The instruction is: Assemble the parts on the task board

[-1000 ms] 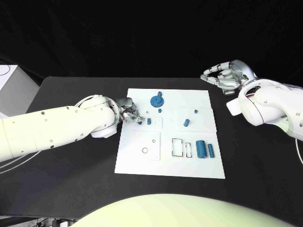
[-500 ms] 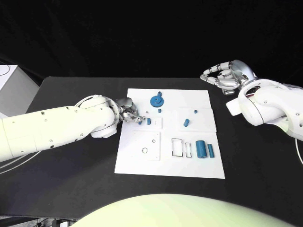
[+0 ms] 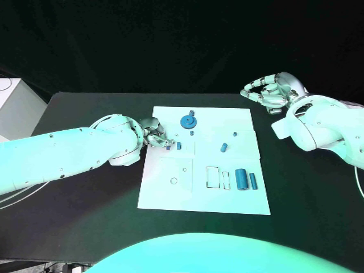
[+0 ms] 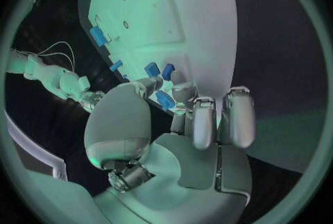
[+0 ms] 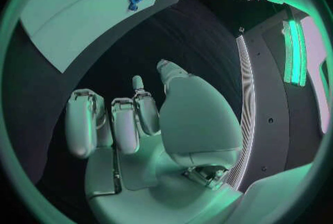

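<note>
The white task board point(image 3: 205, 196) lies mid-table. My left hand point(image 3: 155, 136) sits at its left edge, fingers curled down, pinching a small blue part point(image 4: 165, 100) between thumb and fingertips. Just beside it a small blue part point(image 3: 178, 146) stands on the board. A blue gear point(image 3: 187, 121) lies near the far edge, with a small blue piece point(image 3: 223, 148) and a tiny peg point(image 3: 234, 135) further right. Two blue cylinders point(image 3: 242, 179) lie at the right side. My right hand point(image 3: 271, 94) hangs off the board's far right corner, fingers curled in and holding nothing.
Rectangular slots point(image 3: 217, 177) and a round hole point(image 3: 174, 181) mark the board's near half. A white box point(image 3: 5, 105) stands off the table's far left corner. Black table point(image 3: 83, 216) surrounds the board.
</note>
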{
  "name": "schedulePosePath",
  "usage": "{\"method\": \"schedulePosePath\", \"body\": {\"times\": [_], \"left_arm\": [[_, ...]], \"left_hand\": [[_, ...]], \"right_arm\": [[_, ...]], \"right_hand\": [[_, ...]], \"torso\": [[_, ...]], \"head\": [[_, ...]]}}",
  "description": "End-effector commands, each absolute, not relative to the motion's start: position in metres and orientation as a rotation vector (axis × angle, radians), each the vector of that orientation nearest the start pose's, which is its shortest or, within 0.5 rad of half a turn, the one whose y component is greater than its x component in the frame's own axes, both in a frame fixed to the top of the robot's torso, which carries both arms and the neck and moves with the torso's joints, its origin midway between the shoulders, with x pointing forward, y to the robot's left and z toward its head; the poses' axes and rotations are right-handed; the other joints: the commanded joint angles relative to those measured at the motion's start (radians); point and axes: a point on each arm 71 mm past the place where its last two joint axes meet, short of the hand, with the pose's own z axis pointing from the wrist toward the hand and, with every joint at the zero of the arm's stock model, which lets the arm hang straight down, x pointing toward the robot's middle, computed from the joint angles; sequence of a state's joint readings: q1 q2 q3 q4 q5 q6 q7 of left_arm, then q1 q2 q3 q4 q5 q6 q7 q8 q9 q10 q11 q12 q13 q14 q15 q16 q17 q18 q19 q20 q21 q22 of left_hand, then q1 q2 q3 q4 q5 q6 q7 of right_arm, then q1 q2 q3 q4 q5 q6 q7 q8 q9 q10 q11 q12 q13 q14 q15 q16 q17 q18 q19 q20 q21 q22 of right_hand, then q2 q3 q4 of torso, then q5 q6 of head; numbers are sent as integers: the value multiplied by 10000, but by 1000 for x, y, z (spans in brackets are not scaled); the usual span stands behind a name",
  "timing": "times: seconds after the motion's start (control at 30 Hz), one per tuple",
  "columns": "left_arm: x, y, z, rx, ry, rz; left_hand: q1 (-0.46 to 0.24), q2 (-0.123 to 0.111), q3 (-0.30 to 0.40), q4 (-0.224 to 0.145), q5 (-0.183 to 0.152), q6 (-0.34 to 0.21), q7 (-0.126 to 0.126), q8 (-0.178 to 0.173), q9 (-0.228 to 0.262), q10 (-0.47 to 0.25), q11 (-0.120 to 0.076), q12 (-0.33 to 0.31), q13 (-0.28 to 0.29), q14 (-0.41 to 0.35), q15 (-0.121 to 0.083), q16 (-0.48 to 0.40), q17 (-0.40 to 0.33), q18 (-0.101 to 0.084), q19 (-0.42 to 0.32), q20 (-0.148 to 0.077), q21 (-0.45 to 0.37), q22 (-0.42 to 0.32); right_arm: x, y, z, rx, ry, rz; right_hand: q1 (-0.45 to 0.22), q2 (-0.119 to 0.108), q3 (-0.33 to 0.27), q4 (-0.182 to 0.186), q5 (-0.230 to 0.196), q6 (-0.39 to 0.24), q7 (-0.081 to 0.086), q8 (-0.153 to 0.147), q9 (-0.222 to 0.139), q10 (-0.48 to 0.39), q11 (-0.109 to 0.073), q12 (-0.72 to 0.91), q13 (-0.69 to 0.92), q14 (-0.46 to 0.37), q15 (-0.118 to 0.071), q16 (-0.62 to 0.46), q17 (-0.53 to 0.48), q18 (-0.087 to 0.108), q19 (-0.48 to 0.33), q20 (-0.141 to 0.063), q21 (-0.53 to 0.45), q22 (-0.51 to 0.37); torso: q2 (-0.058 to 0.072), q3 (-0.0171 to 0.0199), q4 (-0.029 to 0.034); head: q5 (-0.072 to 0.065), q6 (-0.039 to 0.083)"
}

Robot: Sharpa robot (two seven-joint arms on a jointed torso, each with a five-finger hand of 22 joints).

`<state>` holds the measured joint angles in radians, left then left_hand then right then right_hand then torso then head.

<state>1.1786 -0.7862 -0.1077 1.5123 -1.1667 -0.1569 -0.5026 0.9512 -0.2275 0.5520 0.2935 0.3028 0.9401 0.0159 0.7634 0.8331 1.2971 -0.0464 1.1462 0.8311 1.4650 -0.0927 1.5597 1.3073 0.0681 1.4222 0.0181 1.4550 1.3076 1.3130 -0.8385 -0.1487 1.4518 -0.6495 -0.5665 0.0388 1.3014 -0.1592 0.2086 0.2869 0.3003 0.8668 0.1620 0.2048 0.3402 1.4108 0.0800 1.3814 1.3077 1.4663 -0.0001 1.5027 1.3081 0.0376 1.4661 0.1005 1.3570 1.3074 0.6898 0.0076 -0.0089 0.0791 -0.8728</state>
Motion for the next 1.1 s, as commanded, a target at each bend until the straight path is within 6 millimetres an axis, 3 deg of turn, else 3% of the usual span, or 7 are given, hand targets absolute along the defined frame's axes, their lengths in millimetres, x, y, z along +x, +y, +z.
{"method": "schedulePosePath", "body": {"times": [0.03, 0.43, 0.6, 0.67, 0.8, 0.93, 1.1], "left_arm": [[469, 197, -248, -2426, 21451, -4123], [475, 196, -219, -3854, 20871, -5608], [480, 193, -204, -3967, 20447, -6121], [482, 191, -199, -3919, 20213, -6354], [486, 185, -193, -3553, 19854, -6768], [489, 170, -190, -2441, 19150, -7520], [491, 152, -192, -684, 18006, -8228]], "left_hand": [[-97, 40, -68, -14, 57, 0, 42, -63, -20, -69, 9, 9, -4, 968, -44, -62, 2332, -132, -12, -10, -42, 427], [-7, 124, -377, -8, 87, -340, 169, -212, -75, -470, 114, -358, -582, 876, 31, -239, 2038, -17, -355, 38, -337, -57], [20, 145, -758, -16, 150, -1043, 473, -595, -285, -1359, 391, -1118, -1788, 717, 257, -505, 1611, 96, -732, 183, -671, -551], [251, 167, -894, -21, 172, -1468, 720, -894, -516, -2113, 608, -1630, -2513, 421, 458, -932, 951, 268, -1322, 341, -1185, -1320], [1059, 125, -1010, -51, 174, -2198, 1135, -1224, -932, -3046, 998, -1804, -2683, -88, 809, -1504, 67, 498, -2143, 661, -1946, -2347], [3275, -37, -406, -569, 130, -2740, 1531, -1512, -1588, -4432, 1397, -2450, -3258, -1490, 1158, -2745, -1790, 875, -3749, 1028, -3405, -4153], [4452, -220, 223, -1319, 95, -2759, 1563, -1761, -2176, -5021, 1458, -2922, -3776, -2284, 1247, -3243, -2705, 1085, -4571, 1097, -4081, -4978]], "right_arm": [[511, -238, -168, 6073, 15469, 8996], [513, -239, -170, 6139, 15474, 8933], [513, -239, -171, 6152, 15482, 8923], [514, -239, -171, 6159, 15486, 8921], [514, -239, -171, 6169, 15489, 8919], [514, -239, -171, 6167, 15478, 8927], [514, -238, -170, 6146, 15429, 8975]], "right_hand": [[-122, 4, 49, 20, 38, -84, 11, 44, 14, -66, -25, -56, 898, 640, 1, -29, 1020, 128, 175, 10, -64, 1242], [-122, 4, 49, 20, 38, -84, 11, 44, 14, -66, -25, -56, 898, 640, 1, -29, 1020, 128, 175, 10, -64, 1242], [-122, 4, 49, 20, 38, -84, 11, 44, 14, -66, -25, -56, 898, 640, 1, -29, 1020, 128, 175, 10, -64, 1242], [-122, 4, 49, 20, 38, -84, 11, 44, 14, -66, -25, -56, 898, 640, 1, -29, 1020, 128, 175, 10, -64, 1242], [-122, 4, 49, 20, 38, -84, 11, 44, 14, -66, -25, -56, 898, 640, 1, -29, 1020, 128, 175, 10, -64, 1242], [-166, 8, 59, 20, 41, -91, 10, 52, 15, -99, -25, -95, 856, 631, 0, -48, 983, 139, 157, 9, -121, 1209], [-166, 14, 85, 8, 49, -97, 10, 60, 16, -386, -26, -430, 558, 598, 1, -105, 869, 193, 60, 10, -364, 1058]], "torso": [[-2, -4, -3], [-4, 8, -26], [15, 15, -35], [15, 23, -38], [12, 26, -15], [10, 8, 2], [17, -9, -15]], "head": [[3, 2], [-28, 2], [-42, 2], [-42, 2], [-92, 2], [-151, 2], [-219, 11]]}}
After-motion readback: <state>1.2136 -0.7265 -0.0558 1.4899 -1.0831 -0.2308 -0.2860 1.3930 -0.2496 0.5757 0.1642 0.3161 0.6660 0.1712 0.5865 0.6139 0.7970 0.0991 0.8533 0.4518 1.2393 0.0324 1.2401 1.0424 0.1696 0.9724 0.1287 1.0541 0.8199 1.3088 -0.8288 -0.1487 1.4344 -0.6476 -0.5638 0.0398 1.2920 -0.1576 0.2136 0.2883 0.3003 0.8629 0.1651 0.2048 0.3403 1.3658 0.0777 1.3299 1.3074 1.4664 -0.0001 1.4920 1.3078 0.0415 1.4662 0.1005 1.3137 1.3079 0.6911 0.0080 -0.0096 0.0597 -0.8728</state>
